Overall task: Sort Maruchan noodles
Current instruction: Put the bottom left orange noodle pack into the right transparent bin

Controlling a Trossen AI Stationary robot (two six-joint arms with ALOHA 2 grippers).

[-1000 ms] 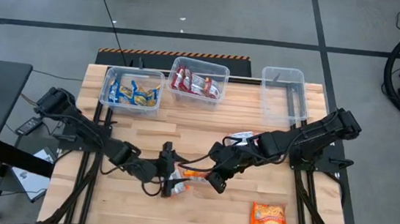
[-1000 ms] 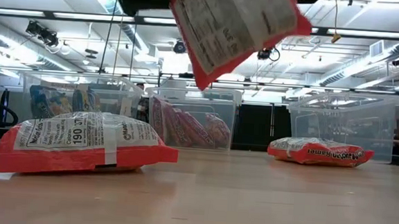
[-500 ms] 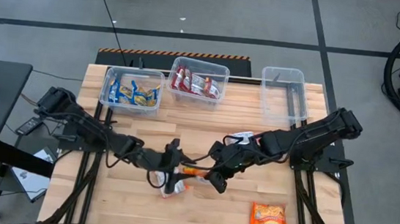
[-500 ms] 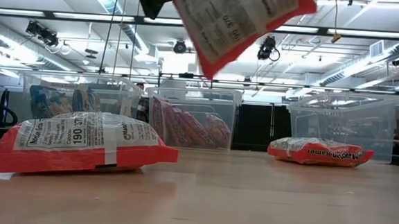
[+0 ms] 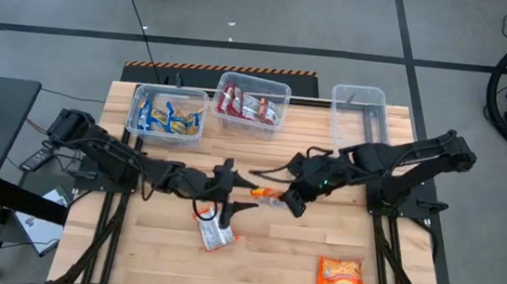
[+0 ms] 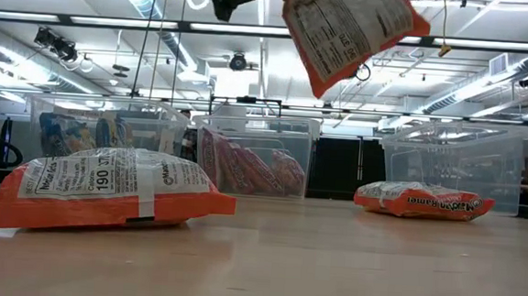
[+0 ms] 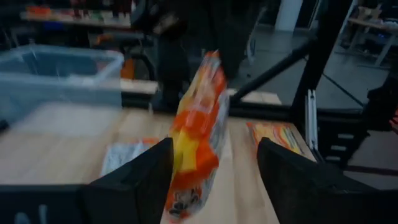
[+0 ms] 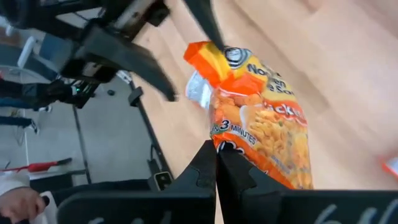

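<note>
Lifted higher, right end effector (image 5: 292, 202) pinches orange packet (image 5: 269, 196) above open tabletop (image 5: 352, 184).

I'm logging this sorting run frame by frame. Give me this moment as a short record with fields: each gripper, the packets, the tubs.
right gripper: shut on orange packet, held in the air above mid-table
left gripper: open, beside the held packet, not gripping it
packets on table: one label-side up below the left gripper; one orange near the front right
left tub: blue-yellow packets
middle tub: red packets
right tub: no packets visible
</note>
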